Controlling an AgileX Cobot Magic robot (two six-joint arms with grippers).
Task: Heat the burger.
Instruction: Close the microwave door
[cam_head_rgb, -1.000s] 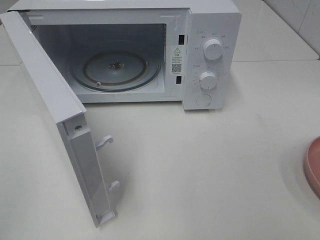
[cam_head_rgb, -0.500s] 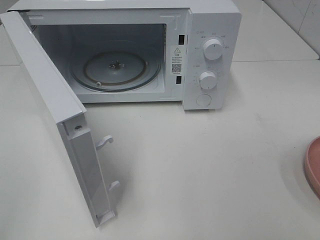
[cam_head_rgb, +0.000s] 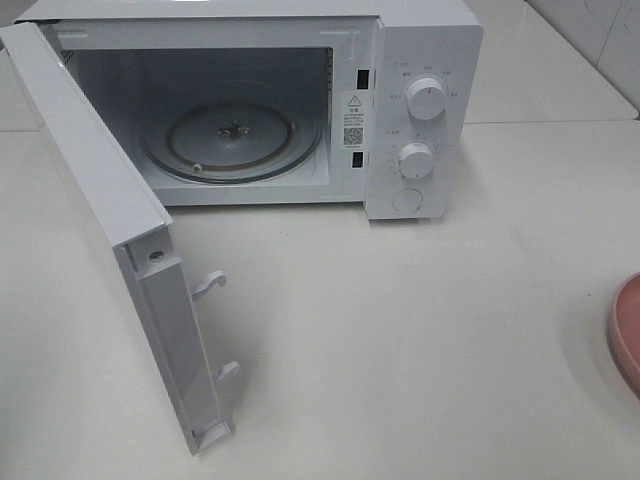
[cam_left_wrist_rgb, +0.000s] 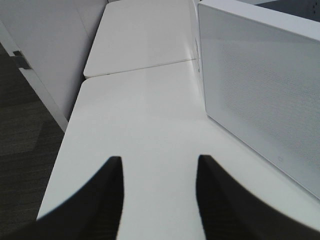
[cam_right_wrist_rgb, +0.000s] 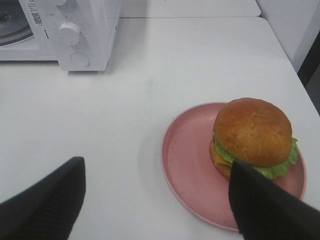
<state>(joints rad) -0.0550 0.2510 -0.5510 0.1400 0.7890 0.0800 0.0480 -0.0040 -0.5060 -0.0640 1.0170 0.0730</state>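
The microwave (cam_head_rgb: 240, 110) stands with its door (cam_head_rgb: 110, 220) swung wide, its glass turntable (cam_head_rgb: 230, 140) bare to receive food. My right gripper (cam_right_wrist_rgb: 155, 200) hovers with jaws spread wide, gripping nothing, above the table (cam_right_wrist_rgb: 200, 55) — probably lined up to reach the burger (cam_right_wrist_rgb: 254, 137), which sits toward one side of the pink plate (cam_right_wrist_rgb: 185, 165). My left gripper (cam_left_wrist_rgb: 157, 192) stands partly parted and empty beside the door's outer face. From above, both my arms are out of sight and the plate is cut off at the edge — the burger hidden.
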